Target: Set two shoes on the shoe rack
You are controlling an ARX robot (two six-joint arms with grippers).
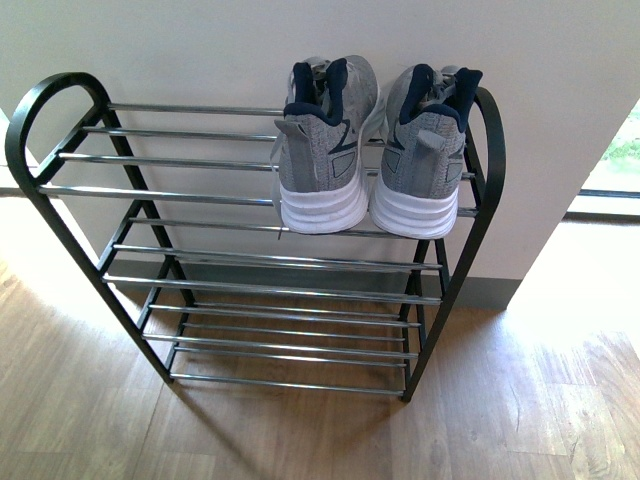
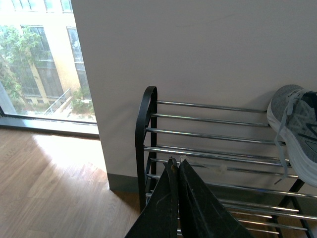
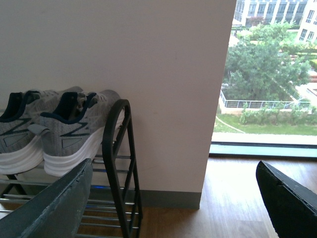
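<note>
Left gripper point(image 2: 175, 159) pressed together, holding nothing, near the left end of the shoe rack point(image 1: 270, 290). Pair of grey sneakers point(image 1: 325, 150) side by side at the top shelf's right end, heels outward. Right gripper point(image 3: 173, 163) spread wide, holding nothing.

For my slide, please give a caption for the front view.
Two grey sneakers side by side on the top shelf of the shoe rack, at its right end.

Grey mesh sneakers point(image 1: 370, 140); glossy chrome-rod shoe rack point(image 1: 270, 262); wood-grain floor point(image 1: 80, 400).
</note>
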